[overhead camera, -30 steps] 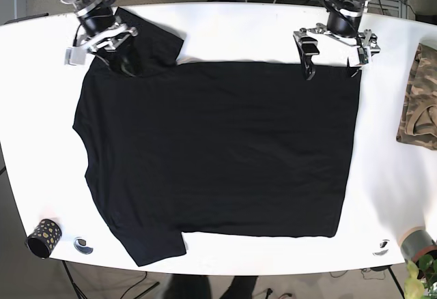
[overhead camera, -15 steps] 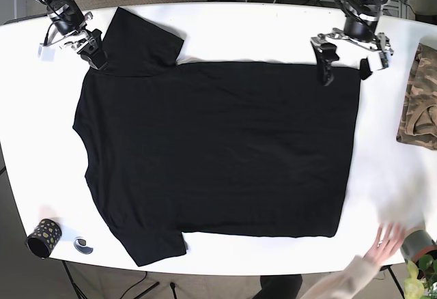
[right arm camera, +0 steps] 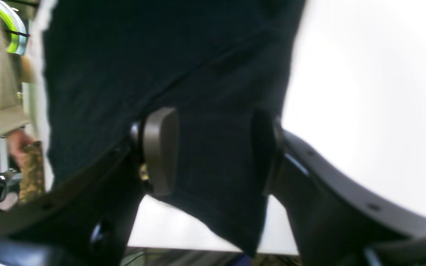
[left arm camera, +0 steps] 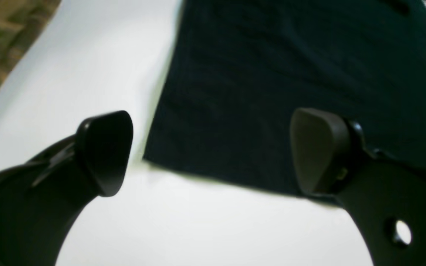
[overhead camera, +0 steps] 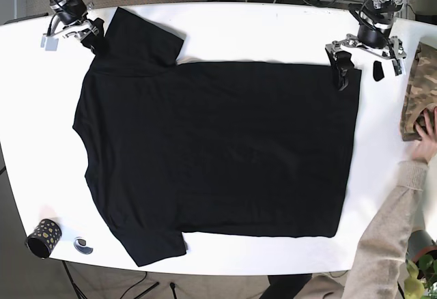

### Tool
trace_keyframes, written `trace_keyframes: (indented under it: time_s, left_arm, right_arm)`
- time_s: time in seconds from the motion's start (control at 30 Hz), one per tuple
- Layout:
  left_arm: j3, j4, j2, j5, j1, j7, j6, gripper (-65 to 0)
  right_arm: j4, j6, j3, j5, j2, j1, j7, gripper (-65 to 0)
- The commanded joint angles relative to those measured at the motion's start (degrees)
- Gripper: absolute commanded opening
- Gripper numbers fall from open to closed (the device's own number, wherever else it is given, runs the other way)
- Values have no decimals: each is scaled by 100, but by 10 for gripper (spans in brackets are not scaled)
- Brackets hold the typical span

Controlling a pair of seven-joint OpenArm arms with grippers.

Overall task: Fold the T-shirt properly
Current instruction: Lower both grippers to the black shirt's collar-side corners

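Note:
A black T-shirt (overhead camera: 218, 149) lies flat on the white table (overhead camera: 259, 33), neck side to the left, hem to the right. My left gripper (overhead camera: 360, 70) is open above the shirt's far right corner. In the left wrist view that corner (left arm camera: 272, 92) lies between the spread fingers (left arm camera: 104, 147), untouched. My right gripper (overhead camera: 70, 37) is open at the far left, beside the upper sleeve (overhead camera: 140, 39). In the right wrist view the sleeve (right arm camera: 213, 140) shows between the open pads (right arm camera: 159, 147). Neither gripper holds cloth.
A camouflage cloth (overhead camera: 418, 87) lies at the table's right edge, with a person's hand (overhead camera: 428, 135) on it and the arm (overhead camera: 386, 244) reaching in from the front right. A black dotted cup (overhead camera: 44, 237) and a small round object (overhead camera: 83, 246) sit front left.
Both arms have moved outward, and the right one has also pulled back. The person's hand has moved from the front right edge up onto the camouflage cloth.

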Motion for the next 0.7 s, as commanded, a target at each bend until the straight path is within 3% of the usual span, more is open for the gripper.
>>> trace_keyframes:
  time_s: [0.0,0.2,0.4,0.67]
  left_arm:
    - [2,94,-41,-31,0,-129,-49,0]
    - [11,94,-50,-40,-9,-129,-58,0]
    - [11,94,-164,-40,-167,-120,-58,0]
    - [98,94,-375,-49,-334,-120,-58,0]
  right_arm:
    - [76,75,44,37,-62,-126,69,-344]
    - [76,75,44,-165,-264,-231,69,-344]
    - [76,75,44,-226,-282,-390,69,-344]
    - [111,101,0,-244,-598,-645,69,-344]
